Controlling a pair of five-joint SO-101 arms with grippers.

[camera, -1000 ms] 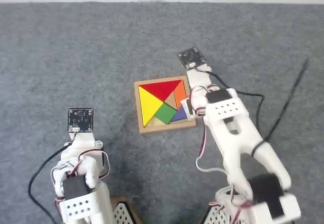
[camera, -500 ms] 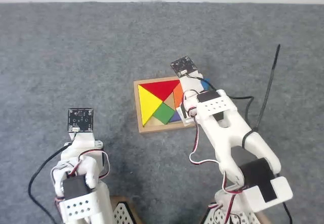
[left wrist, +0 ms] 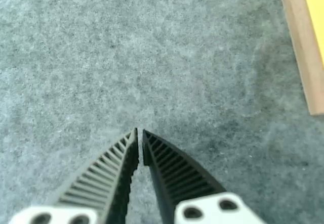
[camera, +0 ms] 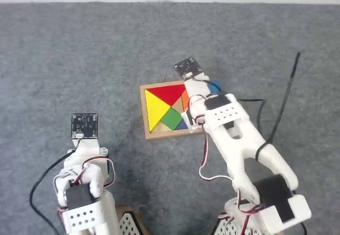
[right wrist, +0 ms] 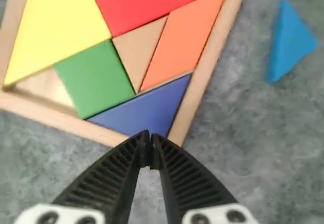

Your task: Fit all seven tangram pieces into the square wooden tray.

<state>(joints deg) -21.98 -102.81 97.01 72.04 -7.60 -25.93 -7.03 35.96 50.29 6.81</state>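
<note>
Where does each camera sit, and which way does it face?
High view: fixed above the table, looking down on grey carpet, the tray, the left arm and right arm.
Left wrist view: on the left wrist, facing down at carpet and the tray's edge; the shut left claw shows.
Right wrist view: on the right wrist, facing down on the tray; the shut right claw shows.
Shared: high and right wrist views both show the blue triangle outside the tray.
</note>
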